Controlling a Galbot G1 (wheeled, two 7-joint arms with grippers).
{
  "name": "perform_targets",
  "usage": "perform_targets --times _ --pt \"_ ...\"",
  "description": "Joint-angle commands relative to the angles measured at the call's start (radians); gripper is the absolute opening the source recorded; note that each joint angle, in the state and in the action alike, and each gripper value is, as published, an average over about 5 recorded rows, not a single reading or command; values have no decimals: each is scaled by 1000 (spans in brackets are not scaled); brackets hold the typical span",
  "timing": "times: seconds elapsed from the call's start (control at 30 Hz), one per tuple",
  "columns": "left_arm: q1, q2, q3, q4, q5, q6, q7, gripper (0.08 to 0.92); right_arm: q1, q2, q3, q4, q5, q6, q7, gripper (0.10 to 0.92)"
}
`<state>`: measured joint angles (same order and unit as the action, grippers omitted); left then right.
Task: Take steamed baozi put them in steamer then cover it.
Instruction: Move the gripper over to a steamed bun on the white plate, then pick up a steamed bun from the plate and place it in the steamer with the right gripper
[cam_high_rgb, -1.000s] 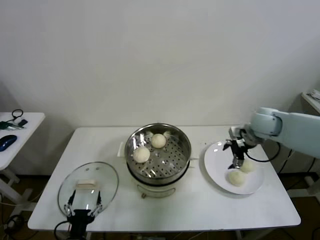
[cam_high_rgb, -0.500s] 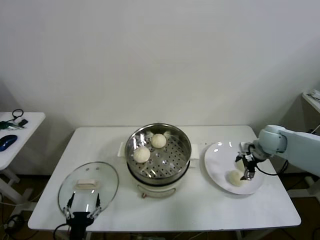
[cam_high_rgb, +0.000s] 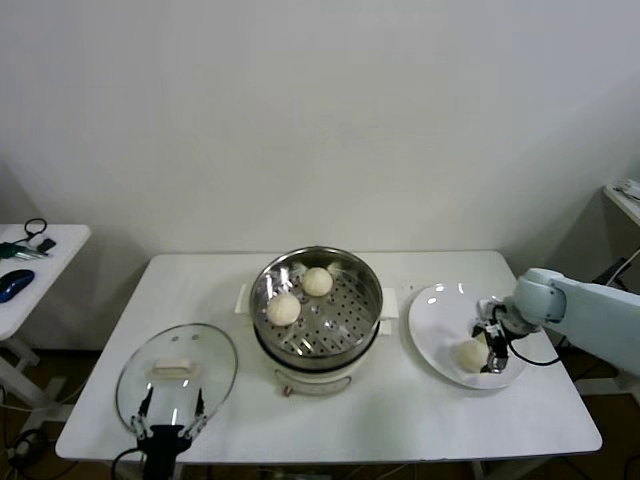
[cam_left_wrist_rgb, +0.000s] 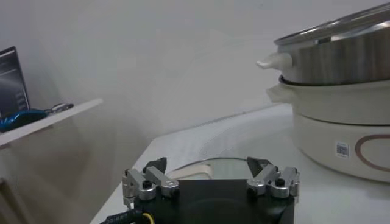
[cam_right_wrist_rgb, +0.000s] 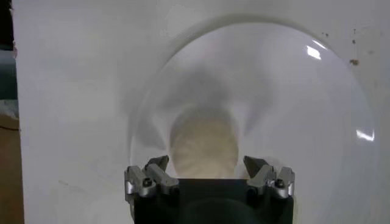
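right gripper (cam_right_wrist_rgb: 207, 173) down on plate (cam_high_rgb: 432, 325) at 3 o'clock of steamer (cam_high_rgb: 316, 305), jaws apart around 1 baozi (cam_right_wrist_rgb: 203, 145), grip unclear, left gripper (cam_left_wrist_rgb: 210, 181) wide open, empty, near cover (cam_high_rgb: 177, 372)

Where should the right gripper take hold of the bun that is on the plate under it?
Across its widest middle, coming straight down from above. The bun is a smooth dome lying on the flat plate, and the right gripper already has a finger on either side of it.

The right gripper (cam_high_rgb: 492, 350) hides part of a bun on the white plate (cam_high_rgb: 430, 325). The left gripper (cam_high_rgb: 168, 432) is cut off by the head view's lower edge.
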<state>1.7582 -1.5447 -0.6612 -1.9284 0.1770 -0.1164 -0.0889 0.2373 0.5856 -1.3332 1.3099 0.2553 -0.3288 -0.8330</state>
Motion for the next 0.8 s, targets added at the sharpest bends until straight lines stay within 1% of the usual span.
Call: perform_targets --times 0.03,0.27,0.47,0.63,0.8 --pt "-1 0 0 1 3 0 -1 823 -51 12 42 -21 -17 0 7 780" --pt "-1 -1 -3 -4 2 0 -2 823 -21 12 41 -22 -17 17 -16 691" --pt "-1 -2 -1 -10 3 0 -2 823 133 39 -10 -20 -23 96 -63 679" --pt "3 -3 1 -15 4 -1 -2 823 404 111 -141 -23 -47 263 -127 679" --pt "9 -4 0 -25 5 1 -3 823 661 253 -238 -10 -97 505 -188 679"
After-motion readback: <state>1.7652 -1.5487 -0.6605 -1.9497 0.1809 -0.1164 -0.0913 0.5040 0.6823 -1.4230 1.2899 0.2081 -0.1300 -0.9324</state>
